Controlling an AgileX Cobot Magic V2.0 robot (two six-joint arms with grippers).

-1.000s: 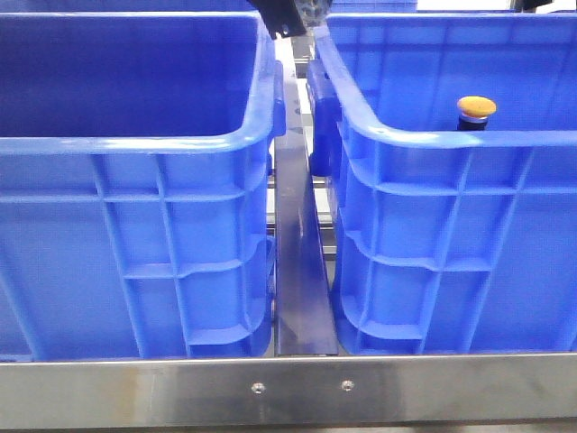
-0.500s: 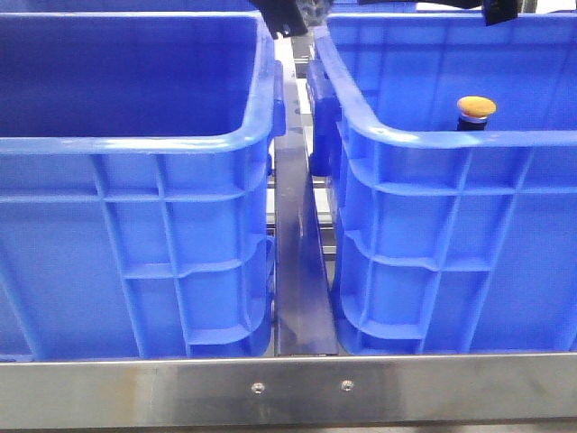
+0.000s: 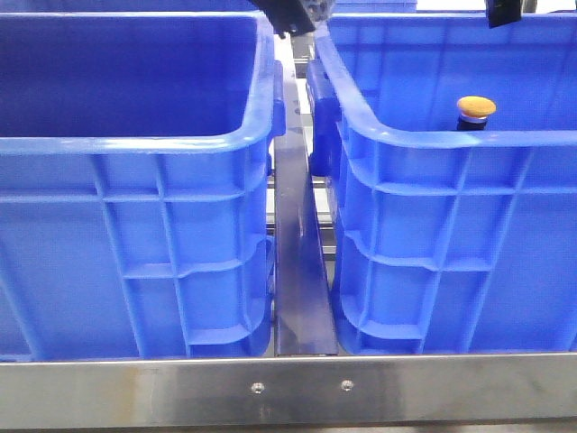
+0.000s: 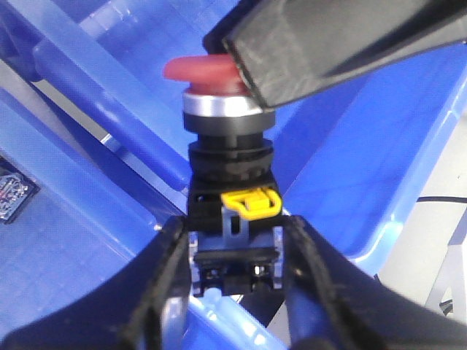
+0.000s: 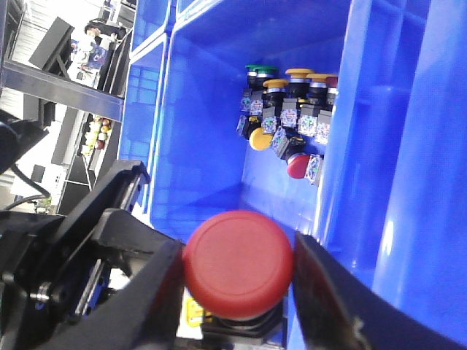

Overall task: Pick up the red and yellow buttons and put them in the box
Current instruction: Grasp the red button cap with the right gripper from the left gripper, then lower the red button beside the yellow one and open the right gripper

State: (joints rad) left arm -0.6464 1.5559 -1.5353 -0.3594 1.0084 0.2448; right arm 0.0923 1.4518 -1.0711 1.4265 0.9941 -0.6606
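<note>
A red button, red domed cap on a black body with a yellow clip, is held by its body in my left gripper, which is shut on it. My right gripper straddles the cap. Both its fingers press on the cap. A right finger covers part of the cap in the left wrist view. A yellow button stands upright in the right blue bin. In the front view the left gripper is at the top centre, mostly cut off.
A second blue bin stands on the left, its floor hidden. A metal rail runs between the bins. In the right wrist view several more buttons lie at the bin's far end, among them a yellow one and a red one.
A dark part of my right arm has come into the front view at the top right. The left gripper has stayed at the top centre. The yellow button has not moved.
</note>
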